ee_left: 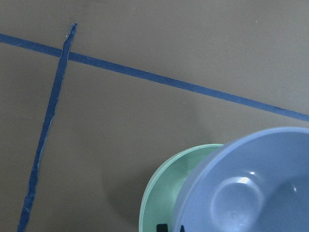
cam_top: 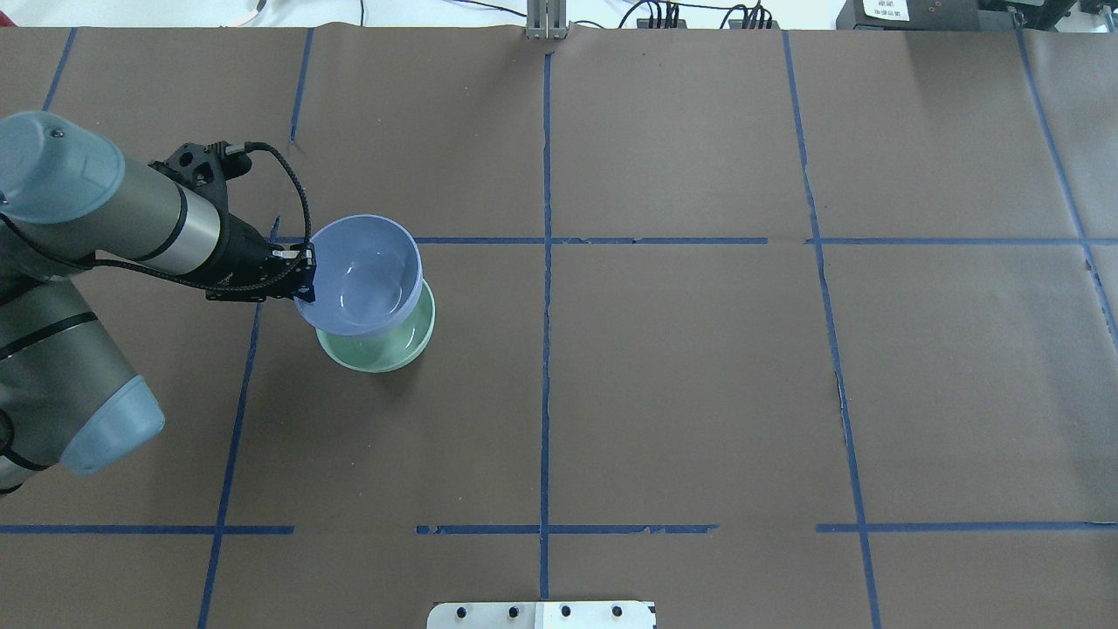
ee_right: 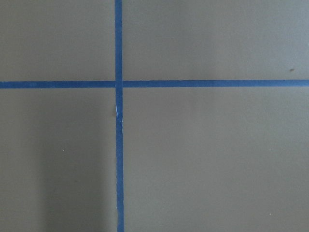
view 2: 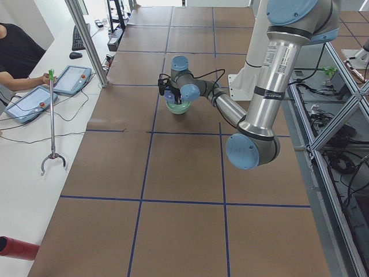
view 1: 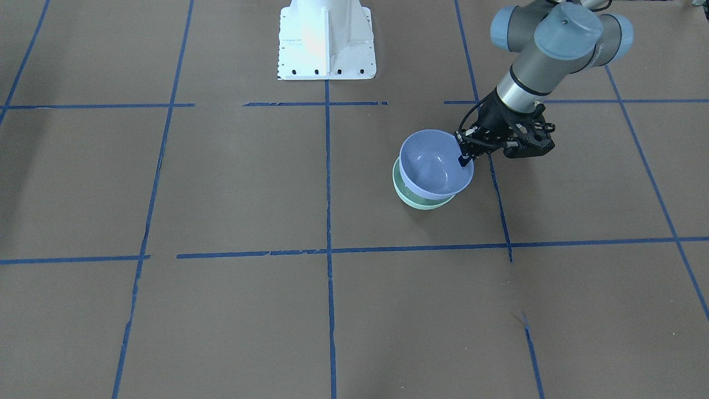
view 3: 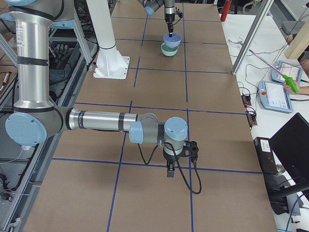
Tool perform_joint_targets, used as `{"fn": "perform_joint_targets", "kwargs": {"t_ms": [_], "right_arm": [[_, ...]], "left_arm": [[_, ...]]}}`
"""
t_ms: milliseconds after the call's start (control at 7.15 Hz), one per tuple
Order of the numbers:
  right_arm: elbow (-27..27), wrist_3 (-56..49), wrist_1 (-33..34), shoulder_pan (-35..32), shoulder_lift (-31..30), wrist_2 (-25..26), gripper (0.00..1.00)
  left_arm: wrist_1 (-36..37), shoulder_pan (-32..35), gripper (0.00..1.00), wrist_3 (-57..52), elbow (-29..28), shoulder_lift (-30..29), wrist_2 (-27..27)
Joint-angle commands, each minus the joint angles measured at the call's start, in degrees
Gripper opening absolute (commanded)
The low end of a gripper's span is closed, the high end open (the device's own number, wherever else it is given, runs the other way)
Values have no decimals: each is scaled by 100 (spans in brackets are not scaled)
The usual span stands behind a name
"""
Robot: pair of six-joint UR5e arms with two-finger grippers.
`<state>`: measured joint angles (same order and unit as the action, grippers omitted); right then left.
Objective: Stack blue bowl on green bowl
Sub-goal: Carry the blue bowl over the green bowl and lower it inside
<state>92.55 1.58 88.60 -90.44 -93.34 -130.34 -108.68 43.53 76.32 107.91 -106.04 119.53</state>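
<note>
Worktop (cam_top: pixel 699 393): brown paper cover, gridded with blue tape.
Blue bowl (cam_top: pixel 367 275): held by its rim over the green bowl, covering most of it, set off toward the robot's left; contact between the two could not be told.
Green bowl (cam_top: pixel 384 354): stood upright on the worktop.
Left pincer (cam_top: pixel 306 271): clenched on the blue bowl's rim.
Right pincer (view 3: pixel 170 169): pointed down, well apart from the bowls; clenched or released could not be told.

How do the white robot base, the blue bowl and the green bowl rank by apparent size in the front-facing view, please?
1. White robot base, cut off by the frame.
2. Blue bowl.
3. Green bowl, only a crescent showing under the blue bowl, which is nearer the camera, so their true order is unsure.
</note>
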Motion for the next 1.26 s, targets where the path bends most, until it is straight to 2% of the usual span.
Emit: {"fn": "perform_joint_targets", "kwargs": {"t_ms": [0,419,559,699,1118], "right_arm": [[0,0,0,0,0,0,100],[0,0,0,0,0,-9,100],[0,0,0,0,0,-9,100],[0,0,0,0,0,0,100],[0,0,0,0,0,0,100]], "left_arm": [[-22,-12,0,-11,-24,4,-8],[-22,-12,0,-29,-16,31,-8],[-22,-12,68,-55,-50,39,-8],[-22,-12,100,-38,-77,31,18],[-22,-3,100,-56,-25,13,18]]}}
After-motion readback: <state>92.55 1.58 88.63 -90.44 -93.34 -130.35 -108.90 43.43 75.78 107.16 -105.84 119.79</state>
